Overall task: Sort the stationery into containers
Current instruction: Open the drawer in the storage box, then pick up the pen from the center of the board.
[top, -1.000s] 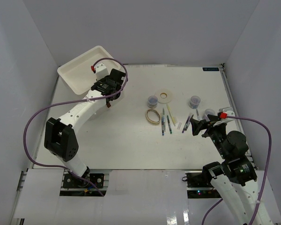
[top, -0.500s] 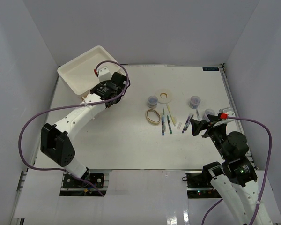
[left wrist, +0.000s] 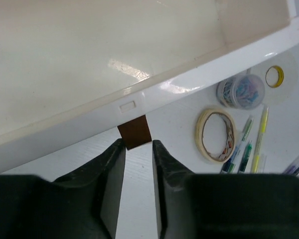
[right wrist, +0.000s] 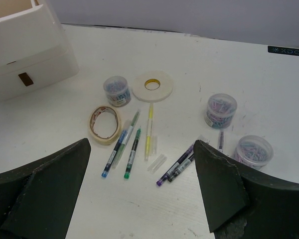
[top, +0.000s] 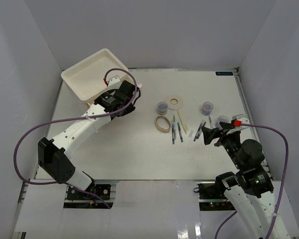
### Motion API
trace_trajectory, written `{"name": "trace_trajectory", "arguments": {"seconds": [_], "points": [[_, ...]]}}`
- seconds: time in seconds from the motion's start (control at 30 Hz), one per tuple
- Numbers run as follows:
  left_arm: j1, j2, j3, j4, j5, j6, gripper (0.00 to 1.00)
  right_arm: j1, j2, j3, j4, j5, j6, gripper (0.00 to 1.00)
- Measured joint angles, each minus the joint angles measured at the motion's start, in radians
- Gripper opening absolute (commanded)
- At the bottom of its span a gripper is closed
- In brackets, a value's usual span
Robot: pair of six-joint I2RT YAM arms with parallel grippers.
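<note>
With the stationery (top: 175, 124) loose at mid-table and the drawer unit (right wrist: 35, 55) far left, its top drawer (left wrist: 89, 50) out, my left gripper (left wrist: 138, 144) stands slightly parted at the brown handle (left wrist: 134, 132) and my right gripper (top: 208, 134) gapes empty, so a pen pick is due next.

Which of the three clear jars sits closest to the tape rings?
The leftmost jar, beside the white tape ring and the beige tape ring; the middle jar and the right jar stand away from both rings.
</note>
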Motion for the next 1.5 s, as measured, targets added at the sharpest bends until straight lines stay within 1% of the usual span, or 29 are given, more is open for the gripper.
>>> {"name": "trace_trajectory", "arguments": {"seconds": [0.03,0.07,0.13,0.17,0.3,0.4,0.57,0.67,0.73,0.83,0.9,1.0,1.13,1.2,1.33,1.37,1.5], "points": [[-0.002,-0.005,0.000,0.002,0.006,-0.002,0.47,0.000,0.004,0.000,0.000,0.000,0.001,0.90],[-0.002,-0.010,0.000,0.000,0.016,-0.002,0.57,0.000,0.010,0.000,-0.001,0.000,0.002,0.90],[-0.002,-0.018,0.000,0.001,0.032,0.003,0.66,0.000,0.032,0.004,-0.005,0.004,0.005,0.90],[-0.002,-0.023,0.000,0.002,0.039,0.006,0.74,0.000,0.050,0.010,-0.013,0.010,0.011,0.90],[-0.002,-0.040,0.000,0.010,0.080,0.029,0.91,0.000,0.127,0.049,-0.055,0.066,0.051,0.90],[-0.002,-0.059,0.006,0.030,0.133,0.069,0.98,0.000,0.192,0.079,-0.089,0.117,0.087,0.90],[-0.002,-0.119,0.011,0.099,0.257,0.201,0.98,0.000,0.329,0.091,-0.138,0.166,0.161,0.91],[-0.002,-0.185,0.006,0.146,0.325,0.299,0.98,0.000,0.462,0.094,-0.164,0.171,0.215,0.96],[-0.002,-0.250,-0.018,0.188,0.357,0.360,0.98,0.000,0.551,0.094,-0.177,0.175,0.244,0.96],[-0.002,-0.370,-0.092,0.245,0.391,0.435,0.98,-0.003,0.667,0.094,-0.184,0.191,0.287,1.00],[-0.002,-0.446,-0.155,0.274,0.410,0.476,0.98,-0.016,0.731,0.093,-0.182,0.199,0.309,0.95],[-0.002,-0.536,-0.241,0.298,0.446,0.517,0.98,-0.047,0.813,0.092,-0.172,0.210,0.332,0.91],[-0.002,-0.600,-0.329,0.317,0.483,0.542,0.98,-0.112,0.892,0.079,-0.128,0.208,0.342,0.86],[-0.002,-0.625,-0.361,0.315,0.496,0.546,0.98,-0.157,0.925,0.079,-0.111,0.204,0.338,0.81],[-0.002,-0.679,-0.396,0.314,0.506,0.549,0.98,-0.230,0.990,0.079,-0.058,0.202,0.325,0.73],[-0.002,-0.691,-0.401,0.318,0.507,0.549,0.98,-0.243,1.003,0.079,-0.045,0.199,0.320,0.69],[-0.002,-0.720,-0.412,0.322,0.511,0.549,0.98,-0.270,1.053,0.079,-0.001,0.182,0.301,0.66]]}}
